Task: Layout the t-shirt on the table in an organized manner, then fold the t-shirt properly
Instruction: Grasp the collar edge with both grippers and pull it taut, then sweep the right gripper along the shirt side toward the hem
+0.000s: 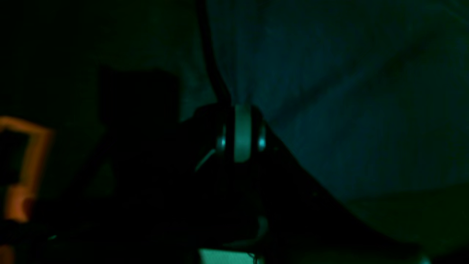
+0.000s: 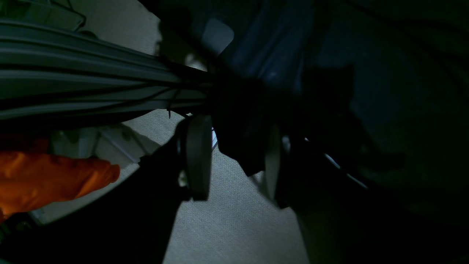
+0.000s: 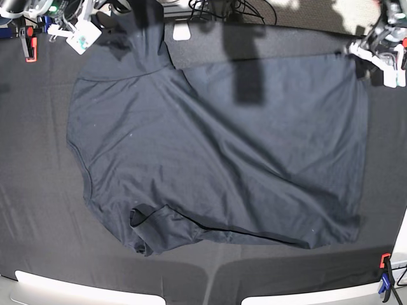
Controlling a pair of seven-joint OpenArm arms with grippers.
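Two grippers are at work on one t-shirt [image 3: 216, 152], which lies spread across most of the table [image 3: 38, 210], dark grey on the black cloth, with its far edge drawn up toward the back of the table and a rumpled, folded-under patch near the front left of the base view. Our left gripper [image 1: 241, 110] has its jaws pressed together on a pinch of the shirt's fabric, which fans out from the grip in the left wrist view; in the base view this is the far corner on the right. Our right gripper [image 2: 234, 161] has its two fingers [image 2: 198, 157] standing apart and not pressing on any cloth, and we cannot tell from these pictures whether they straddle it or stand clear of it. We judge the shirt to be light, soft and limp: it will sag and drape from any held point, slide easily over the tablecloth, and keep wrinkles unless pulled taut from two spots at once. The sensible places to take hold look to us like the hem corners and the shoulder seams, where doubled fabric gives a firmer pinch, and the bunched front patch will want tugging flat before any fold.
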